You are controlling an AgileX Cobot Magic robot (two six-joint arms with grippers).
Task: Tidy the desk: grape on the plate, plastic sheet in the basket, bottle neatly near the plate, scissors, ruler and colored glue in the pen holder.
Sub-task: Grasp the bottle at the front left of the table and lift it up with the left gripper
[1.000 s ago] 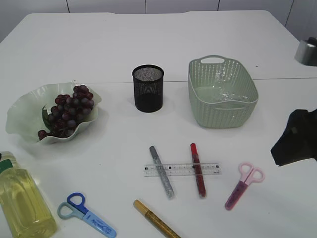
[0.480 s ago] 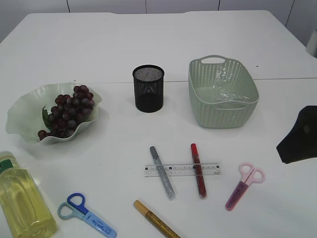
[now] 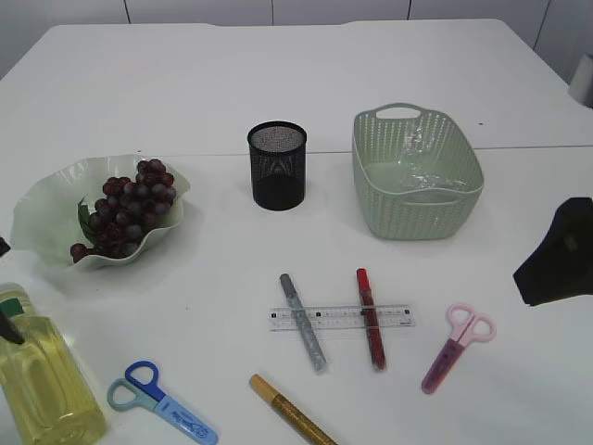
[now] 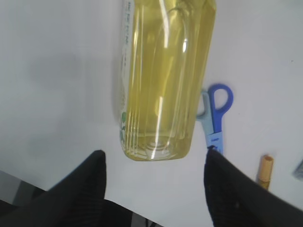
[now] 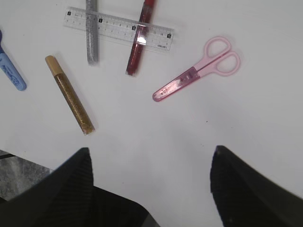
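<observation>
A bunch of dark grapes [image 3: 130, 209] lies on the wavy pale-green plate [image 3: 37, 218] at the left. The clear plastic sheet [image 3: 419, 171] is in the green basket [image 3: 371, 185]. The yellow bottle [image 3: 42, 380] [image 4: 163, 75] lies at the front left, its base just ahead of my open left gripper [image 4: 155, 165]. Blue scissors [image 3: 159, 400] [image 4: 215, 113] lie beside it. The ruler [image 3: 341, 317] [image 5: 118, 27], silver glue [image 3: 304, 322], red glue [image 3: 371, 318], gold glue [image 3: 292, 411] [image 5: 70, 94] and pink scissors [image 3: 457, 345] [image 5: 199, 71] lie ahead of my open, empty right gripper [image 5: 151, 156]. The black mesh pen holder [image 3: 277, 165] stands mid-table.
The silver and red glue sticks lie across the ruler. The right arm [image 3: 561, 252] hangs at the right edge of the exterior view. The table's front edge shows at the lower left of the right wrist view.
The right arm has barely moved. A dark tip of the left gripper has appeared at the left edge, beside the bottle's cap. The objects have not moved.
</observation>
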